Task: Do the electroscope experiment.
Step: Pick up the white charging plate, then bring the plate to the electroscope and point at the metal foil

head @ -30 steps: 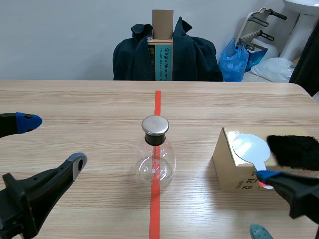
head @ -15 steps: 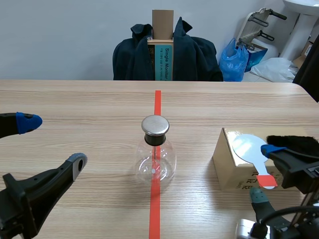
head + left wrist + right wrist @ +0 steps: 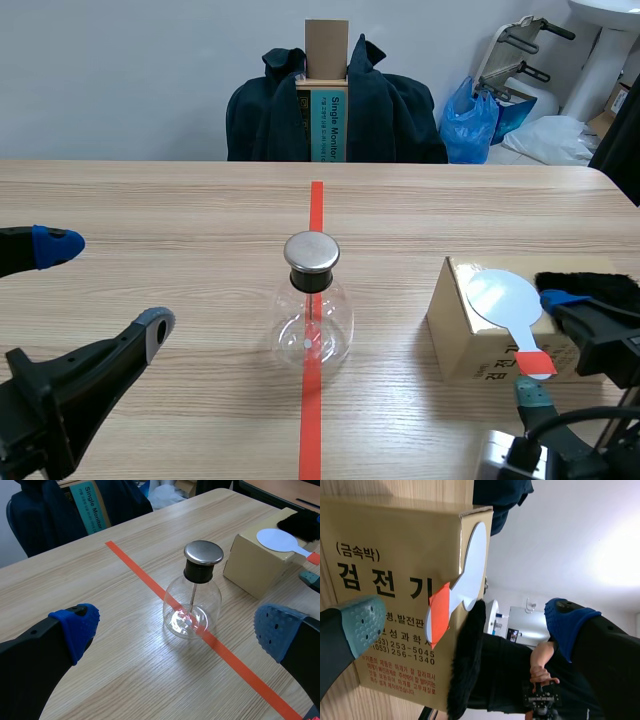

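Note:
The electroscope, a clear glass flask (image 3: 311, 318) with a metal cap (image 3: 311, 252), stands on the red tape line at mid table. To its right a cardboard box (image 3: 462, 335) carries a white paddle (image 3: 500, 297) with an orange handle tip (image 3: 536, 363), and black fur (image 3: 597, 300) lies beside it. My right gripper (image 3: 546, 345) is open at the box's near side, its pads on either side of the orange handle (image 3: 440, 611) without touching it. My left gripper (image 3: 105, 285) is open at the left, with the flask (image 3: 192, 602) a little ahead between its fingers.
Beyond the far table edge a chair draped with a dark jacket (image 3: 385, 110) holds an upright carton (image 3: 327, 90). A blue bag (image 3: 470, 122) and white gear stand at the back right. A person's hand (image 3: 540, 674) shows far behind the box.
My right gripper has moved forward, from short of the box front to either side of the paddle's handle. The left arm, flask and box have not moved.

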